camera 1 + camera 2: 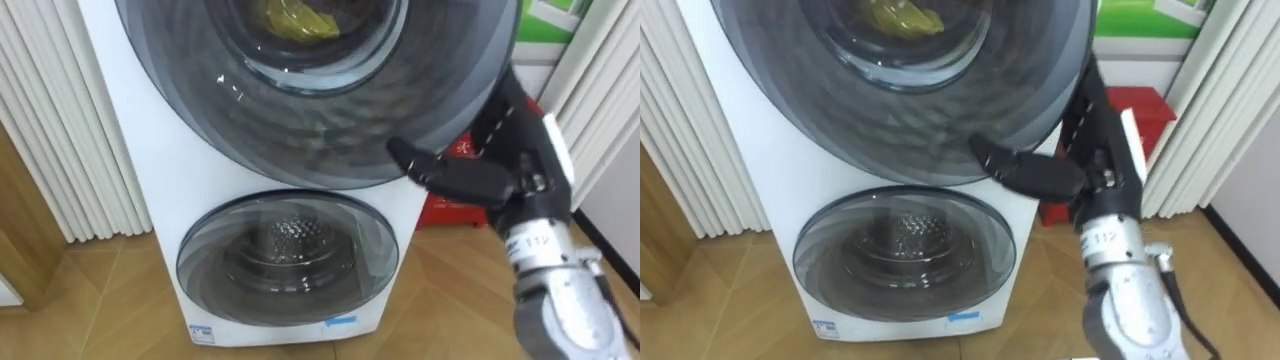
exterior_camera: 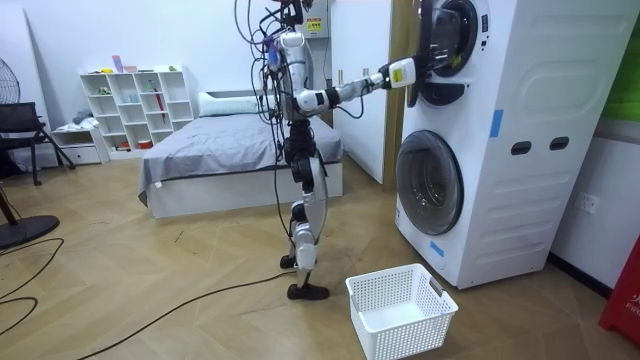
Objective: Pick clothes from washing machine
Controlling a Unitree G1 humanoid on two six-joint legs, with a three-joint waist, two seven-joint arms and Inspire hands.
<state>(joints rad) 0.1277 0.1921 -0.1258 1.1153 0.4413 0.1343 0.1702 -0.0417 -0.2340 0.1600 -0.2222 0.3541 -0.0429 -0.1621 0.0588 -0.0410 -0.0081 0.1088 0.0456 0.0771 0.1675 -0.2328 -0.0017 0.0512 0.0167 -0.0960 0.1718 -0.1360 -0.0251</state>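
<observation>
The stacked white machine has a round dark-glass upper door (image 1: 320, 130) and, behind the glass, a yellow piece of clothing (image 1: 300, 20) in the drum. My right hand (image 1: 480, 180) is at that door's lower right rim. Its thumb (image 1: 410, 155) lies across the door's front, and its fingers (image 1: 505, 95) run straight up along the rim's outer side. The hand holds no clothing. In the room view I stand upright facing the machine, right arm stretched out to the upper door (image 2: 440, 40).
Below is a second round door (image 1: 285, 250) with a bare metal drum behind it. A white laundry basket (image 2: 400, 310) sits on the wood floor near my feet. A red box (image 1: 450, 205) stands right of the machine and white slats (image 1: 60, 130) left of it.
</observation>
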